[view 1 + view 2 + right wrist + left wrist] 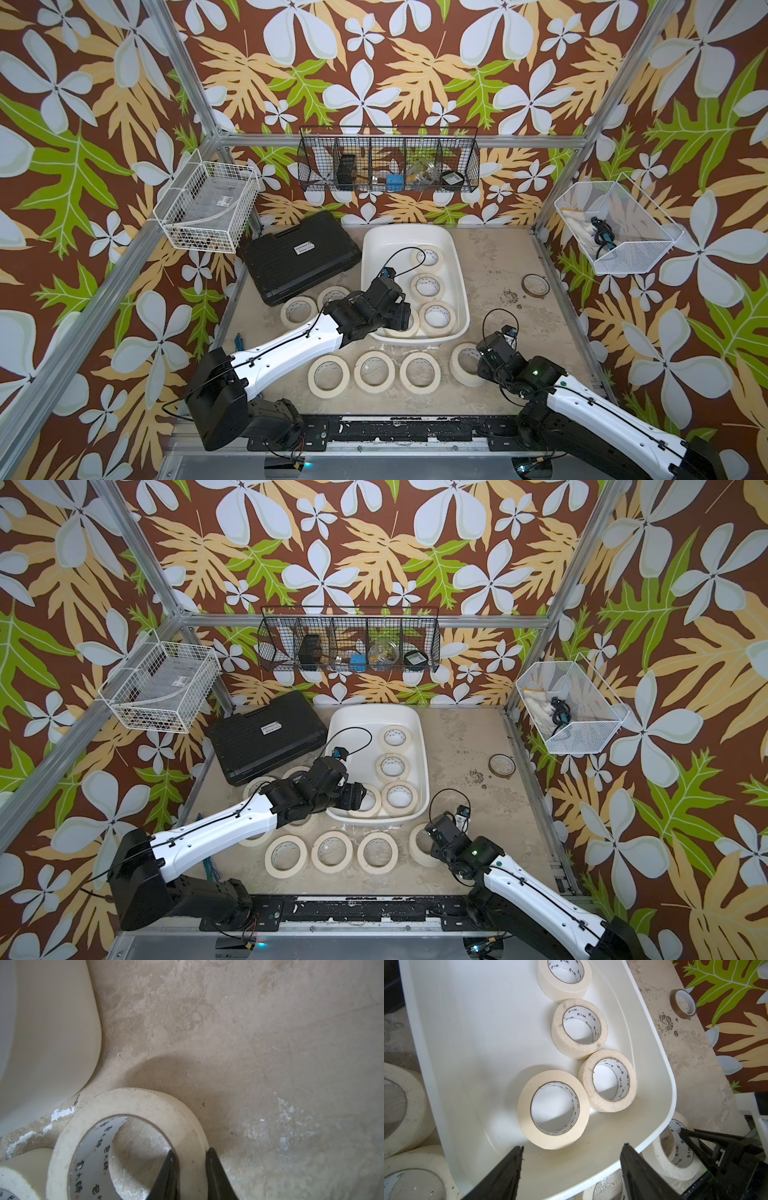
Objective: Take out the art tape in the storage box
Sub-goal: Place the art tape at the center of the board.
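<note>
4 art tape (527, 1093) in storage box (467, 1043), Chinese-print cores (623, 1076); L hand (572, 1146) apart, R hand (190, 1150) clamps another roll (135, 1103)

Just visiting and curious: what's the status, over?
Left gripper open above storage box. Right gripper shut on one art tape roll outside. Four rolls inside. Nothing blocking.

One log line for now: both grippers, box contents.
left gripper: open, empty, over storage box | right gripper: shut on art tape roll outside box | in box: four rolls

One art tape roll (409, 330) half hidden under left arm (291, 345), black case label (305, 248) unreadable
</note>
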`<state>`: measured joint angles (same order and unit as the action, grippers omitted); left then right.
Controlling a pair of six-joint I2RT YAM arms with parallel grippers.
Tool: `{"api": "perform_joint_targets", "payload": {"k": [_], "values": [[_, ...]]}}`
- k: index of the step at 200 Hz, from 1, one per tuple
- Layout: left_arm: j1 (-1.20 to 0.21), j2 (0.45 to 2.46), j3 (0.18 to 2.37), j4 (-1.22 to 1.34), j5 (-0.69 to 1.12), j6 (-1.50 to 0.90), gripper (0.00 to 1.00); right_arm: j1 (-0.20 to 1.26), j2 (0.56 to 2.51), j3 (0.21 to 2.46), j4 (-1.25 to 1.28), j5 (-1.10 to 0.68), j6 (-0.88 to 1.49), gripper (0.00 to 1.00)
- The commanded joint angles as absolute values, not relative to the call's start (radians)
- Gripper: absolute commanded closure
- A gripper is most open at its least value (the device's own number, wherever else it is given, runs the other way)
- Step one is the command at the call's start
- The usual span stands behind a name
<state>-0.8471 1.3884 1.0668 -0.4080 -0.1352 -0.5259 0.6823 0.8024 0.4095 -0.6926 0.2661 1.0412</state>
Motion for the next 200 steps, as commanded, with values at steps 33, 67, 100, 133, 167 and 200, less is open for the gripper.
{"api": "perform_joint_targets", "payload": {"k": [33,67,100,133,167,200], "values": [[-0.844,1.410,1.074,-0.394,-0.133,-0.521,0.23,0.685,0.859,0.409,-0.597,0.249,1.020,1.00],[-0.843,1.417,1.078,-0.397,-0.134,-0.517,0.23,0.686,0.901,0.409,-0.582,0.233,1.025,0.95],[-0.841,1.423,1.076,-0.391,-0.140,-0.516,0.23,0.686,0.918,0.412,-0.582,0.223,1.032,0.78],[-0.816,1.458,1.099,-0.382,-0.157,-0.561,0.23,0.686,0.917,0.419,-0.598,0.221,1.038,0.61],[-0.750,1.540,1.163,-0.370,-0.101,-0.596,0.23,0.686,0.895,0.439,-0.637,0.223,1.043,0.51],[-0.723,1.671,1.304,-0.390,-0.084,-0.600,0.24,0.687,0.872,0.509,-0.750,0.314,1.066,0.45]]}}
